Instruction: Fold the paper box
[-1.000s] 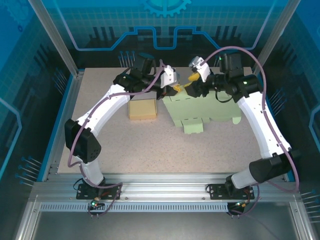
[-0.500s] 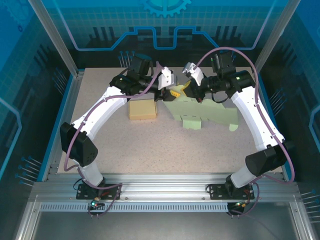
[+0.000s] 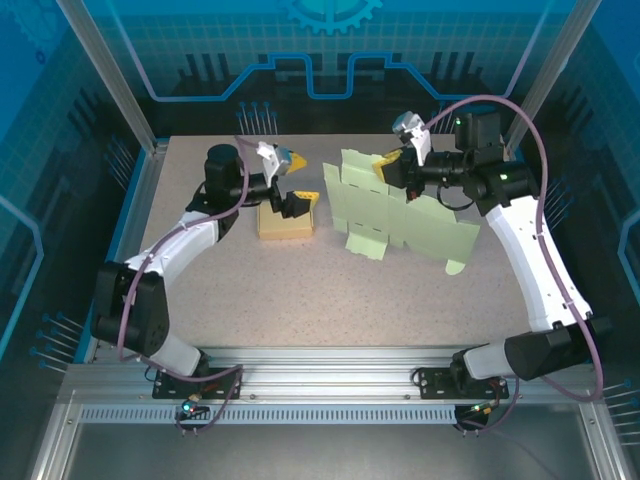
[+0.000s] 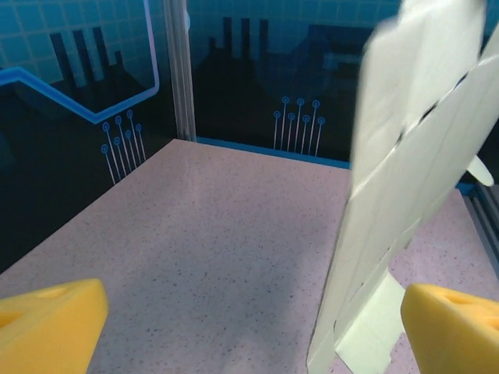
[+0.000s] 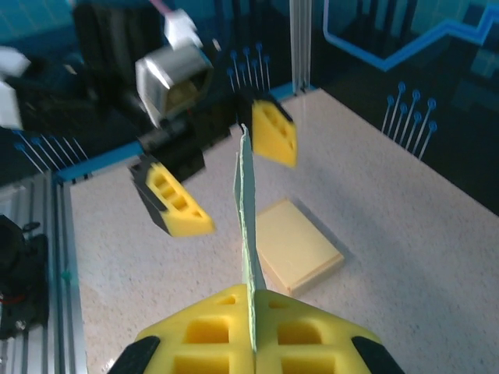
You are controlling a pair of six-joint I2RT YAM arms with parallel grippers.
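Observation:
The paper box [image 3: 412,226] is a flat pale green cut-out sheet with flaps, raised off the table and standing nearly on edge at centre right. My right gripper [image 3: 392,168] is shut on its upper edge; in the right wrist view the yellow fingers [image 5: 195,335] pinch the thin sheet [image 5: 245,210] edge-on. My left gripper [image 3: 293,181] hangs open to the left of the sheet, above a tan block, holding nothing. In the left wrist view its fingertips [image 4: 51,323] stand far apart, and the sheet [image 4: 405,171] rises at the right, apart from them.
A tan flat block [image 3: 285,220] lies on the speckled table [image 3: 300,290] just below the left gripper, and is also seen from the right wrist [image 5: 300,241]. Metal frame posts and blue walls ring the table. Open tabletop lies toward the near edge.
My left gripper opened, let go of the sheet and drew back to the left. My right gripper shut on the sheet and raised it more upright.

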